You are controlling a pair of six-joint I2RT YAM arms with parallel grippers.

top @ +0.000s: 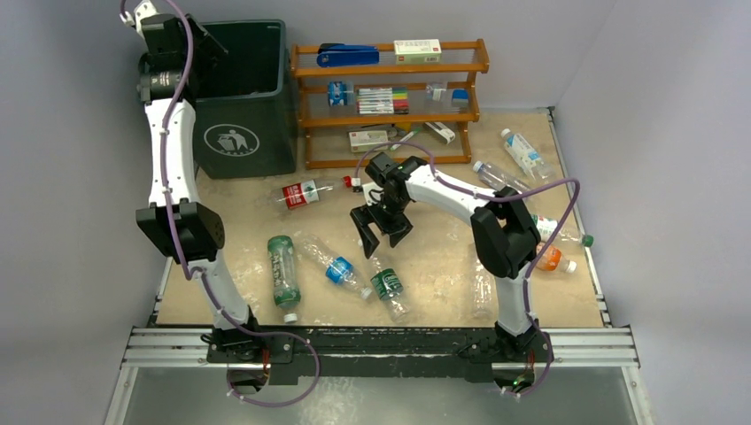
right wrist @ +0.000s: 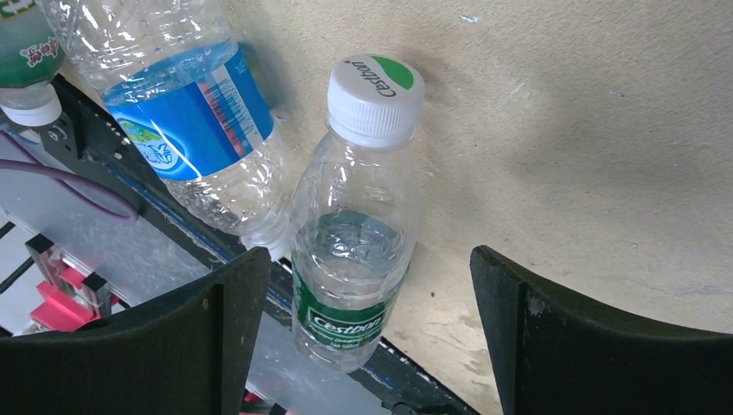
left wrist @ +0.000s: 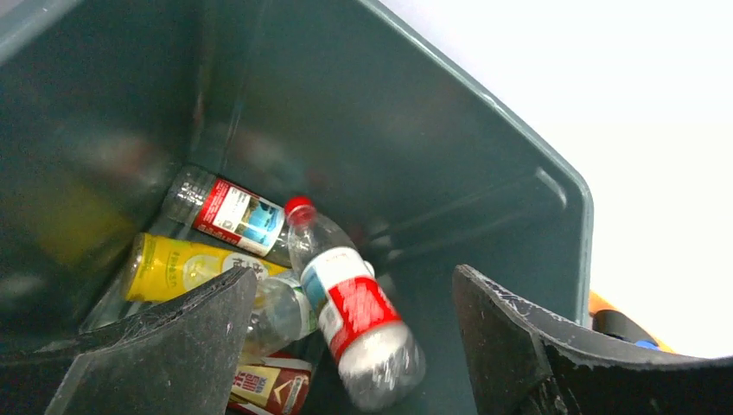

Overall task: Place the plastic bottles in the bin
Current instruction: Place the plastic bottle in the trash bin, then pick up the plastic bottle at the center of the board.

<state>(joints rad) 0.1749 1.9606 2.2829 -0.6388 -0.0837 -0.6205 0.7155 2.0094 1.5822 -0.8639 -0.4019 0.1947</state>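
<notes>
The left tool [left wrist: 354,272] is hanging over the open top of the bin [top: 243,142] at the far left corner. Its fingers are standing wide apart and gripping nothing. Below them a red-capped bottle [left wrist: 350,303] is lying inside the bin, its lower end blurred, on top of a yellow bottle [left wrist: 181,264] and a red-labelled one [left wrist: 233,216].

The right tool [right wrist: 367,255] is hovering mid-table, also spread wide with nothing in it. It is pointing down at a clear green-labelled bottle [right wrist: 359,233] with a white cap, which is lying on the table [top: 443,266] just beside a blue-labelled bottle [right wrist: 190,112]. More bottles are lying scattered about: a green one [top: 283,274] near the left arm, a red-labelled one [top: 301,193] in front of the bin, and an orange one [top: 553,259] at the right edge.
</notes>
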